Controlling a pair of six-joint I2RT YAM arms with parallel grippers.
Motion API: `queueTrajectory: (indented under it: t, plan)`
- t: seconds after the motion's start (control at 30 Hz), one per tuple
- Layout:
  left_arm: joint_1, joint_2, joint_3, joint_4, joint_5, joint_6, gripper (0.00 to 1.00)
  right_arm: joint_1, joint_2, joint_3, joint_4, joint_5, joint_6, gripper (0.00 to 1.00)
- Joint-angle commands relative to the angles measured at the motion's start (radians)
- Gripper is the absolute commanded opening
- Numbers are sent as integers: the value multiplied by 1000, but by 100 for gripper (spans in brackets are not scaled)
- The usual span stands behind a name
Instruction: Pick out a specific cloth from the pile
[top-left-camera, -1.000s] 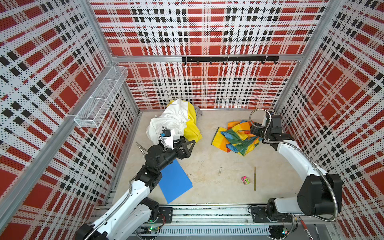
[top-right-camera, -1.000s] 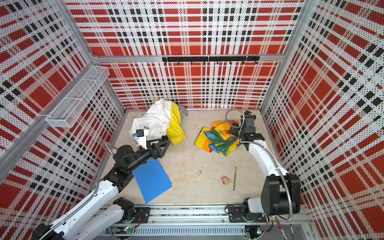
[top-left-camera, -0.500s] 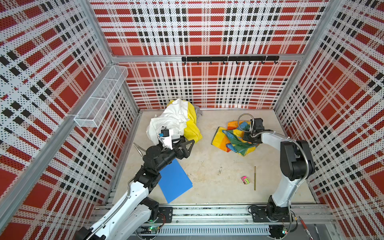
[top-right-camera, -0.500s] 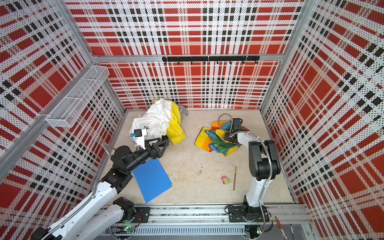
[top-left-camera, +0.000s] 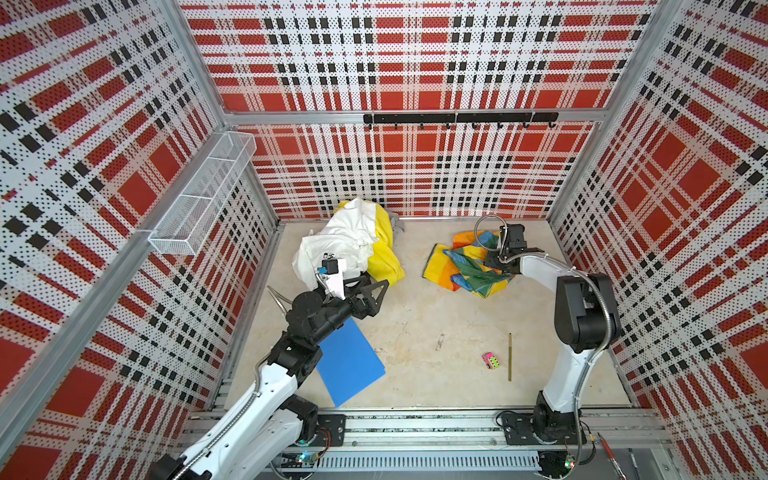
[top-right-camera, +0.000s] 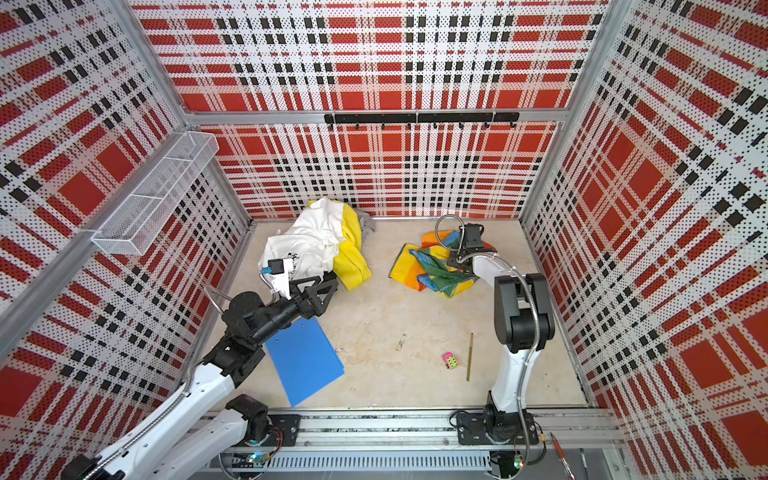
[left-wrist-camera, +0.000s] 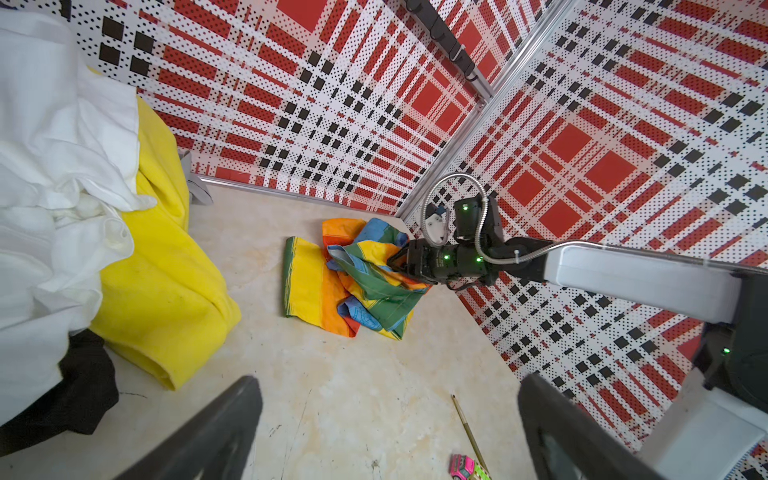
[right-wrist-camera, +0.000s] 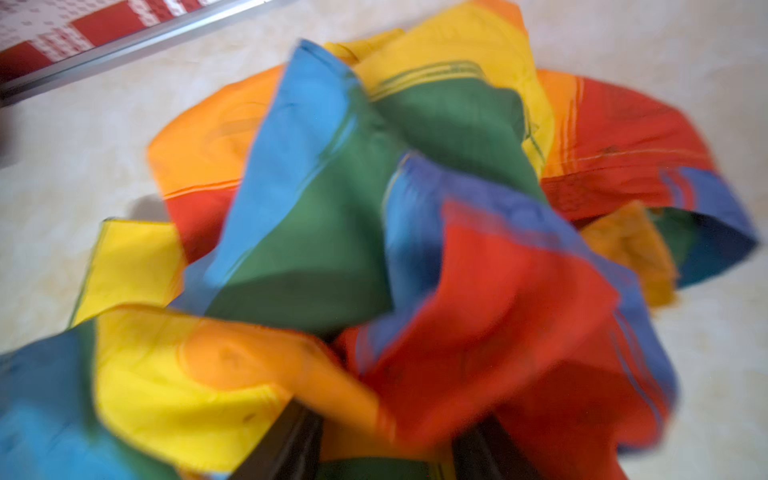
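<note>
The cloth (top-left-camera: 465, 266) (top-right-camera: 432, 270), a crumpled rainbow-striped sheet, lies on the floor at the back right, apart from the pile. The pile (top-left-camera: 353, 245) (top-right-camera: 316, 245) of white, yellow and black garments sits at the back left. My right gripper (top-left-camera: 492, 264) (top-right-camera: 455, 262) is pushed low into the cloth's right side. In the right wrist view the cloth (right-wrist-camera: 332, 208) fills the frame, and my right gripper (right-wrist-camera: 386, 440) has its jaws apart with blurred folds between them. My left gripper (top-left-camera: 376, 284) (left-wrist-camera: 388, 382) hangs open and empty beside the pile (left-wrist-camera: 83, 208), facing the cloth (left-wrist-camera: 353, 282).
A blue folder (top-left-camera: 351, 365) lies on the floor under my left arm. A small pink toy car (top-left-camera: 490, 360) and a thin stick (top-left-camera: 510, 357) lie front right. A wire basket (top-left-camera: 203, 199) hangs on the left wall. A black hook rail (top-left-camera: 457, 118) runs along the back wall.
My right arm has folded its elbow up and swung its gripper from the cloth's right edge down into the cloth. The cloth has shifted slightly. My left arm has barely moved.
</note>
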Motion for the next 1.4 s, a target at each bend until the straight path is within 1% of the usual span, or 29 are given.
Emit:
queueTrajectory:
  t: [0.0, 0.07, 0.2, 0.27, 0.37, 0.43, 0.47, 0.5, 0.6, 0.63, 0.67, 0.73, 0.8, 0.83, 0.87, 0.97, 1.03, 1.13, 1.23, 1.33, 1.37]
  plan:
    - [14, -11, 26, -41, -35, 42, 99, 3, -188, -63, 58, 4, -40, 61]
    - [17, -5, 44, -75, -54, 64, 99, 5, -287, -112, 55, 2, -52, 67]
    - [16, 2, 76, -138, -97, 99, 99, 8, -490, -224, 96, 25, -61, 86]
    - [17, 2, 88, -172, -123, 114, 99, 8, -578, -260, 99, 42, -53, 91]
    - [21, 6, 105, -223, -184, 134, 99, 8, -685, -289, 75, 43, -62, 93]
    - [26, 13, 116, -256, -232, 146, 99, 8, -769, -343, 104, 58, -67, 95]
    - [30, 18, 119, -270, -260, 154, 99, 8, -815, -384, 136, 74, -69, 96]
    - [35, 20, 119, -282, -295, 169, 99, 8, -870, -438, 184, 98, -68, 100]
    - [54, 21, 91, -280, -407, 212, 99, 6, -1007, -607, 336, 132, -93, 100]
    - [67, 23, 80, -279, -468, 214, 99, 5, -1037, -666, 401, 119, -99, 100]
    - [90, 26, 51, -246, -491, 232, 99, 5, -1060, -705, 432, 124, -99, 100]
    - [138, 31, -20, -122, -477, 286, 99, 0, -1069, -764, 469, 166, -99, 100]
    - [170, 40, -86, -23, -516, 292, 99, -7, -1049, -803, 488, 229, -99, 100]
    - [198, 49, -111, 19, -515, 316, 99, -14, -1036, -819, 505, 233, -99, 100]
    - [212, 63, -131, 57, -528, 344, 99, -24, -1016, -842, 541, 234, -128, 100]
    - [238, 126, -172, 141, -599, 422, 99, -46, -956, -909, 651, 255, -174, 100]
    - [255, 177, -202, 229, -622, 472, 99, -63, -920, -952, 737, 250, -192, 100]
    - [289, 260, -273, 450, -581, 493, 99, -101, -859, -1010, 876, 177, -200, 100]
    - [289, 399, -333, 719, -562, 552, 99, -105, -771, -1023, 976, 176, -209, 100]
    - [287, 546, -322, 884, -549, 599, 99, -106, -665, -1026, 1097, 179, -225, 100]
    - [272, 575, -312, 900, -546, 629, 99, -107, -633, -1029, 1146, 181, -226, 100]
